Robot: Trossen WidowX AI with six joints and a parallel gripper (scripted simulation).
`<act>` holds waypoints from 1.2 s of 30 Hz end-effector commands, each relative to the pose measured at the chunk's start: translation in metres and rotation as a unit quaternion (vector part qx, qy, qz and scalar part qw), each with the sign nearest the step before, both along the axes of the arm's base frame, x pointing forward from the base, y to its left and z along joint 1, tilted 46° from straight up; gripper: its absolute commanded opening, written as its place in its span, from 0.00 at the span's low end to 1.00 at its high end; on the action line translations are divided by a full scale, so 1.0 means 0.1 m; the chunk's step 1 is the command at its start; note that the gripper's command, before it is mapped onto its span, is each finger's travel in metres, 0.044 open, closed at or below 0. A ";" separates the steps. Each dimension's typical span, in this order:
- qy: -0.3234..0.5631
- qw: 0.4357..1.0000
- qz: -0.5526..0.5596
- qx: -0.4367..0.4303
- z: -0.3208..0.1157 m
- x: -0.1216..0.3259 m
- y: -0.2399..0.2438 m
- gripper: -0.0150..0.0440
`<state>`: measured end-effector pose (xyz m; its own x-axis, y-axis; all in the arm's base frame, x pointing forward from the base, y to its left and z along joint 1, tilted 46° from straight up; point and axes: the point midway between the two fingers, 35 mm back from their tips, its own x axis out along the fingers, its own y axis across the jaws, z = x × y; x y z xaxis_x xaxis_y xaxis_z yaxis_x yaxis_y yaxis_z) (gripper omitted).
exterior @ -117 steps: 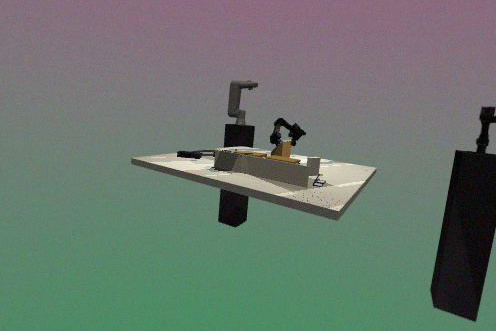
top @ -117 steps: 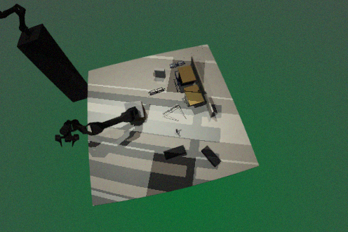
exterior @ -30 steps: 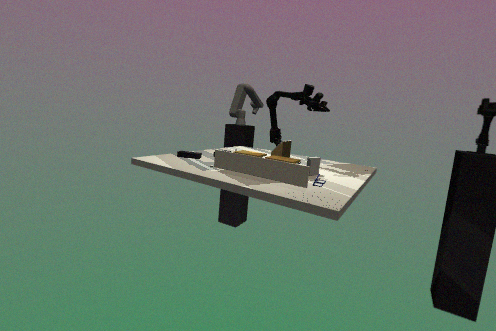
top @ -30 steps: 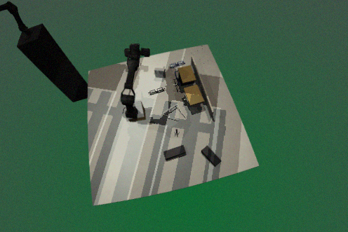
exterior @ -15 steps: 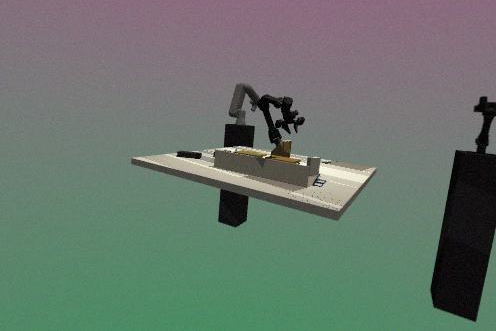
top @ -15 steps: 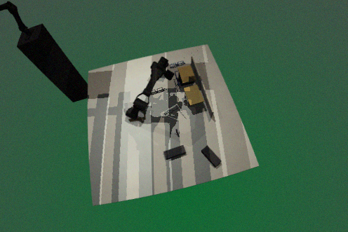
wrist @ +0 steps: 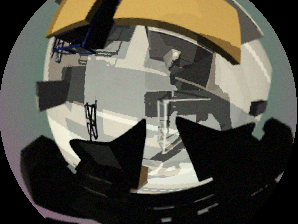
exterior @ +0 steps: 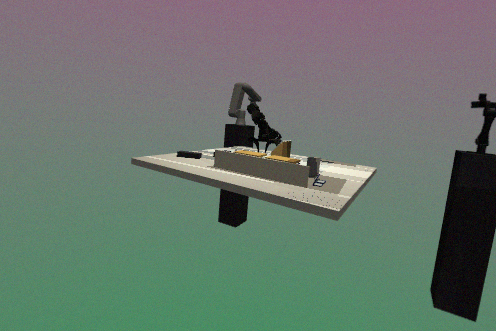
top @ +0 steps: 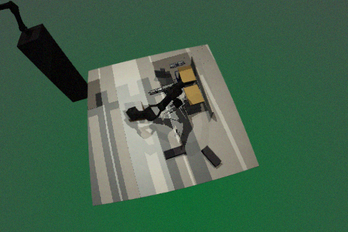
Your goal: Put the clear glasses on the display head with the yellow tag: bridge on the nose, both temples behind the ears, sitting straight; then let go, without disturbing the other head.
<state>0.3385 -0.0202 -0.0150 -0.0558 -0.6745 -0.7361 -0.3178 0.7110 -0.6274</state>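
The clear glasses [top: 172, 112] [wrist: 161, 116] lie on the table as a thin pale outline with temples spread. My gripper [exterior: 262, 150] [wrist: 161, 120] points down low over the table, fingers parted, with nothing held between them. In the wrist view the clear glasses show in the gap between the fingertips, beyond them; the exact height above them cannot be told. No display head or yellow tag can be made out clearly in any view.
Two yellow-topped boxes [top: 186, 75] [top: 194, 94] stand before a long wall [exterior: 265, 169]. Dark glasses [top: 156, 91] [wrist: 91, 120] and blue-framed glasses [top: 177, 64] [exterior: 319, 182] lie nearby. A grey block [top: 163, 73] [exterior: 313, 166] and two dark blocks [top: 175, 152] [top: 211, 156] stand on the table.
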 end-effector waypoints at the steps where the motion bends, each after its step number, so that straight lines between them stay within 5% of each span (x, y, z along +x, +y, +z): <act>1: 0.016 0.999 -0.019 -0.026 0.06 -0.10 -0.21 0.59; 4: 0.016 0.999 -0.019 -0.026 0.05 -0.09 -0.20 0.59; 7: 0.016 0.999 -0.019 -0.026 0.05 -0.09 -0.20 0.46; 36: 0.016 0.999 -0.019 -0.026 -0.17 -0.12 -0.39 0.46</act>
<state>0.3292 -0.0544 -0.0265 -0.1022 -0.7058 -0.7010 -0.3023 0.6934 -0.6541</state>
